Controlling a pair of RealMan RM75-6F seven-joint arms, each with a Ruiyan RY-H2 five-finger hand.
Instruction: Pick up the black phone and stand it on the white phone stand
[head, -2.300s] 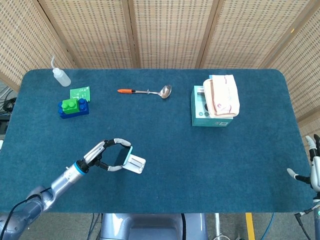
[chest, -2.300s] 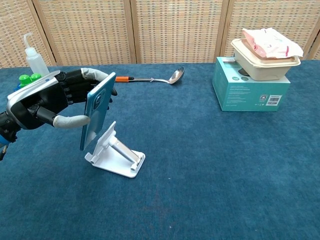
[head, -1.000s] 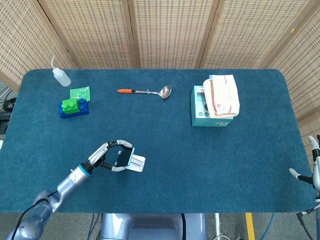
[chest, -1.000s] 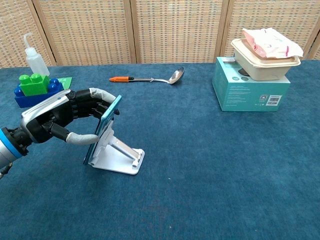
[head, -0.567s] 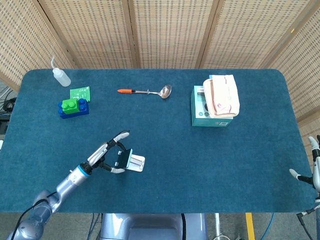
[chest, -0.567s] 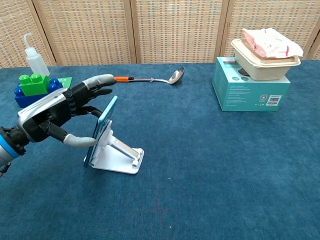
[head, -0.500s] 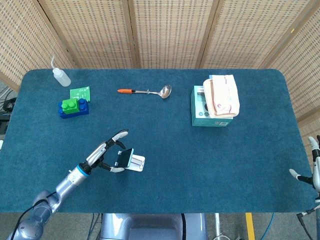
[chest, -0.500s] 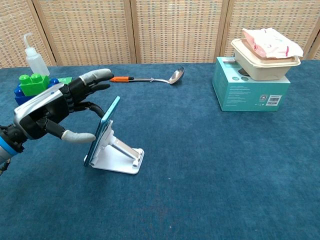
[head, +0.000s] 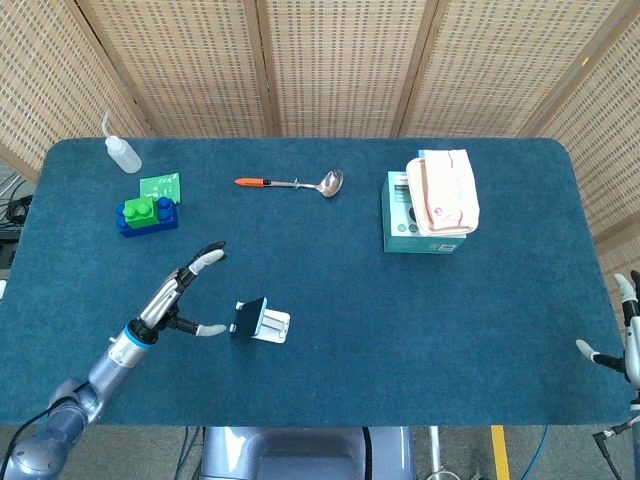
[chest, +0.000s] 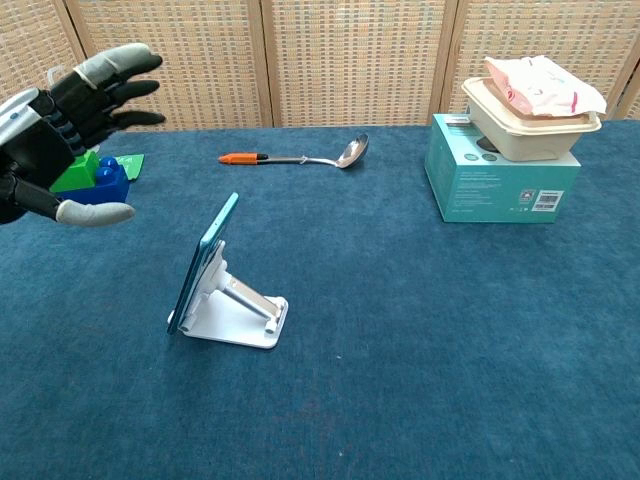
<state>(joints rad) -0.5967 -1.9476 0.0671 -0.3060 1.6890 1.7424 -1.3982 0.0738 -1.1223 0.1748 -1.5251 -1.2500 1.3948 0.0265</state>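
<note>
The black phone (head: 249, 316) (chest: 203, 260), with its teal edge showing, leans upright on the white phone stand (head: 272, 326) (chest: 240, 312) on the blue table. My left hand (head: 180, 297) (chest: 62, 125) is open, its fingers spread, a short way left of the phone and apart from it. Only part of my right hand (head: 622, 330) shows, at the right edge of the head view with fingers apart and nothing in it.
A spoon with an orange handle (head: 290, 183) lies at the back centre. Blue and green toy blocks (head: 147, 213) and a squeeze bottle (head: 122, 153) stand at the back left. A teal box (chest: 500, 180) bearing a food container (chest: 530, 115) stands at the back right.
My left hand let go of the phone, opened its fingers and drew back to the left and upward. The phone stays leaning on the stand.
</note>
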